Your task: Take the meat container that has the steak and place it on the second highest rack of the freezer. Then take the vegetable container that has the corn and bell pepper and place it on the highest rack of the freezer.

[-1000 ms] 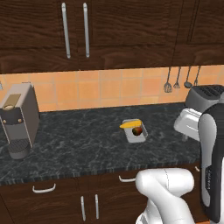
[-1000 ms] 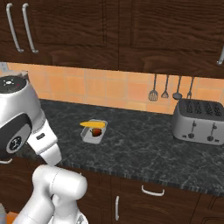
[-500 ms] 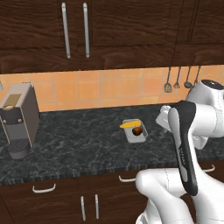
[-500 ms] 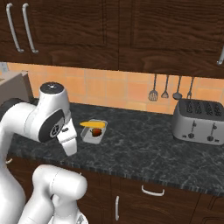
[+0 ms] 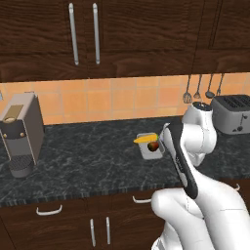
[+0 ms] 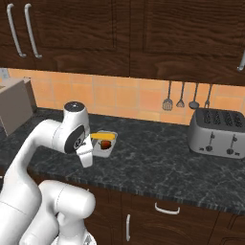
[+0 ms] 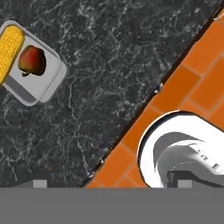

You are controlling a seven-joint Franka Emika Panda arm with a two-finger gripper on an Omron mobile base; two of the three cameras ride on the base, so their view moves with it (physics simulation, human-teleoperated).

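- While the white jointed arm (image 5: 188, 146) folds back on itself above the dark speckled stone counter (image 5: 88, 161), its hand looks down on the counter and the orange tiled floor in front of it.
- On the counter, roughly midway along it and nearer the wall than the front edge, sits the small shallow grey rectangular tray (image 5: 149, 146), flat and upright.
- Inside the tray lies the slim yellow-orange corn cob (image 5: 145, 139), stretched across the tray with one end poking past the rim; in the hand view the cob (image 7: 9, 48) runs off the picture's left side.
- Just beside the cob, inside the same tray, rests the small round dark red bell pepper (image 7: 31, 60); whether it touches the cob I cannot tell.
- The claw's two small grey tips (image 7: 40, 183) peek up at the bottom of the hand view, set wide apart and holding nothing; the tray is well away from them.
- To the left on the counter stands a boxy grey coffee machine (image 5: 22, 132); to the right, a silver four-slot toaster (image 6: 217, 130).
- Four dark kitchen utensils (image 6: 180, 96) hang on the tiles near the toaster.
- Dark wooden cabinets (image 5: 97, 34) with long grey bar handles hang above, and dark drawers (image 6: 165, 210) sit below the counter.
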